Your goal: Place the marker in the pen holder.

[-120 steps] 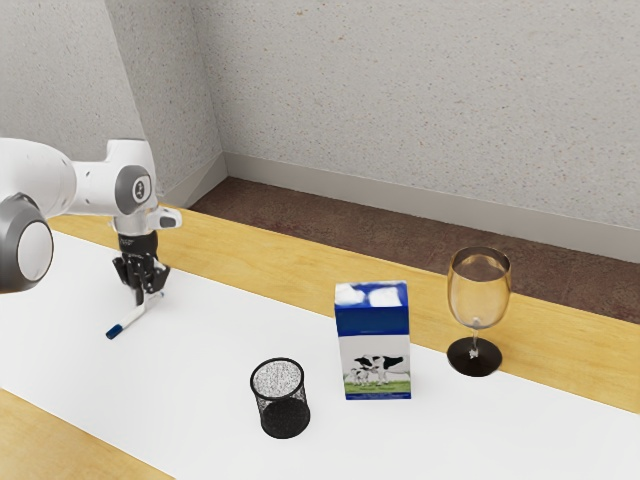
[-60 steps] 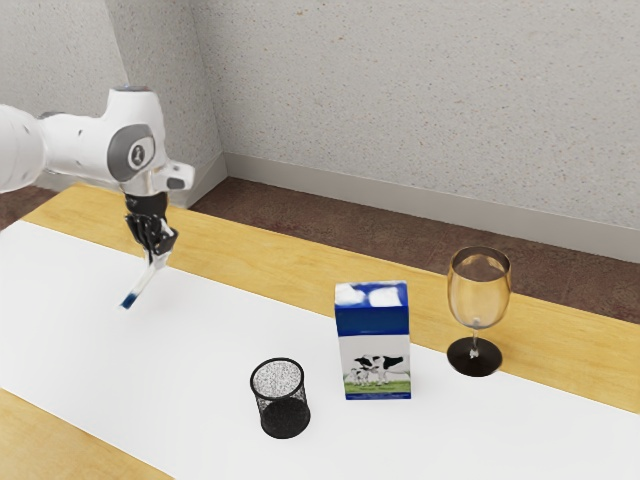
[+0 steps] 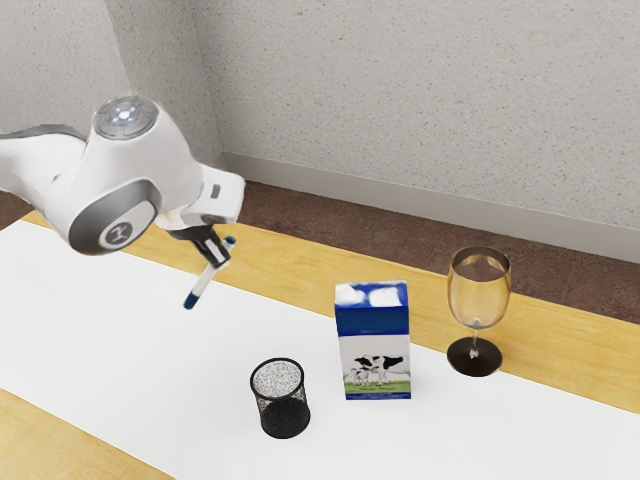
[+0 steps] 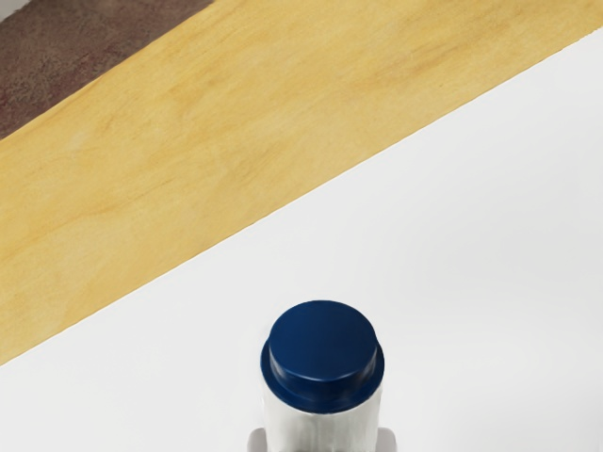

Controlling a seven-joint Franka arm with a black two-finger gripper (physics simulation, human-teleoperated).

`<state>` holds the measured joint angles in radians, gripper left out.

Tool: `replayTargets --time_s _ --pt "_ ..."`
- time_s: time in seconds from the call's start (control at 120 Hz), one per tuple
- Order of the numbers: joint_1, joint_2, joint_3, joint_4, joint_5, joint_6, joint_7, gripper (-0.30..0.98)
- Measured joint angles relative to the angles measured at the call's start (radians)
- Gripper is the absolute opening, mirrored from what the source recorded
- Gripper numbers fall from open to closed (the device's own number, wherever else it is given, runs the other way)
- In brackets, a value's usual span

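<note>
Exterior view: open air between marker (image 3: 205, 281), pen holder (image 3: 288, 418).

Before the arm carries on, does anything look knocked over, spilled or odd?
Nothing stands out: the pen holder, milk carton and wine glass stand upright, with no spill visible. The marker tilts in the gripper, probably harmlessly.

From my jaws (image 3: 217, 260), raised above the tabletop (image 3: 160, 370), a wide passage runs over white surface to the pen holder (image 3: 285, 417), upright with its mouth open to the air. Toward the exterior view's right, a taller milk carton (image 3: 374, 345) walls off that side, a narrow gap between them. Beyond it, a stemmed glass (image 3: 478, 295) is another upright obstacle.
</note>
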<state>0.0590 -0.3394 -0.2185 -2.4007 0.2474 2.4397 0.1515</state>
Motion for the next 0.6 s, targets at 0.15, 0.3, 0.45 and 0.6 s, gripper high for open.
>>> replayTargets --time_s 0.15,0.3,0.45,0.6 --pt "-0.096 -0.072 -0.018 -0.094 -0.040 0.061 -0.144 -0.10" --pt "-0.145 -0.112 -0.029 -0.142 -0.056 0.098 -0.281 -0.10" --pt "-0.169 -0.120 -0.057 -0.153 -0.061 0.116 -0.406 -0.10" --pt "-0.173 -0.077 -0.059 -0.153 -0.062 0.144 -0.506 -0.10"
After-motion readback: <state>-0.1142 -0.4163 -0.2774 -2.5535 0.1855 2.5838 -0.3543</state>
